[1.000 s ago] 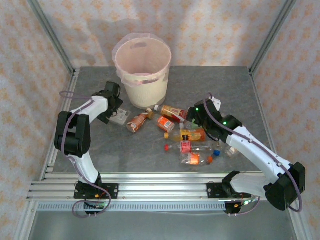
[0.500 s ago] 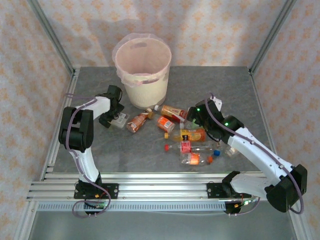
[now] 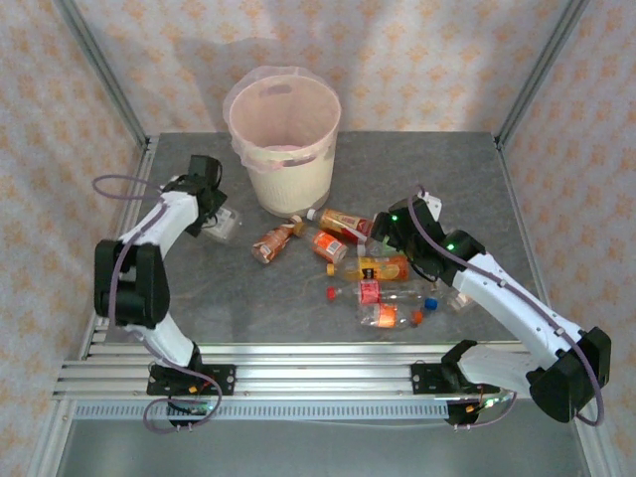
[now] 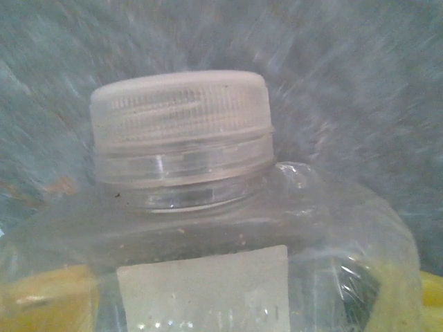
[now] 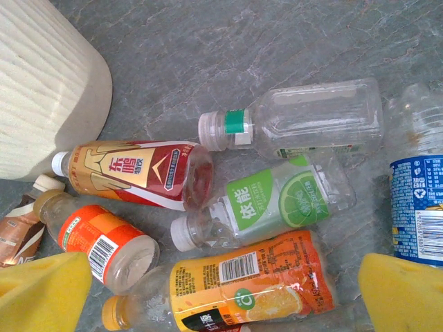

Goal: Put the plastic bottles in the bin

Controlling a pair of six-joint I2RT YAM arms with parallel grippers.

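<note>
- Grey stone-look worktop (image 3: 447,169) sits inside papered walls, and the bin (image 3: 293,184) stands at the back, left of middle.
- Most bottles (image 3: 370,270) lie on their sides in a loose heap right of the bin, several touching.
- Our left gripper (image 3: 213,219) is off to the bin's left with a clear bottle (image 4: 208,228) between its yellow pads (image 4: 432,304). The bottle's wall creases near one pad, so we judge it gripped around the body, below the pale cap (image 4: 181,111).
- Our right gripper (image 3: 390,231) hangs over the heap, jaws wide, nothing in them.
- We expect these to be light, thin-walled and slick: they may dent, roll or squirt out. Take each across the labelled body, not the cap.
</note>
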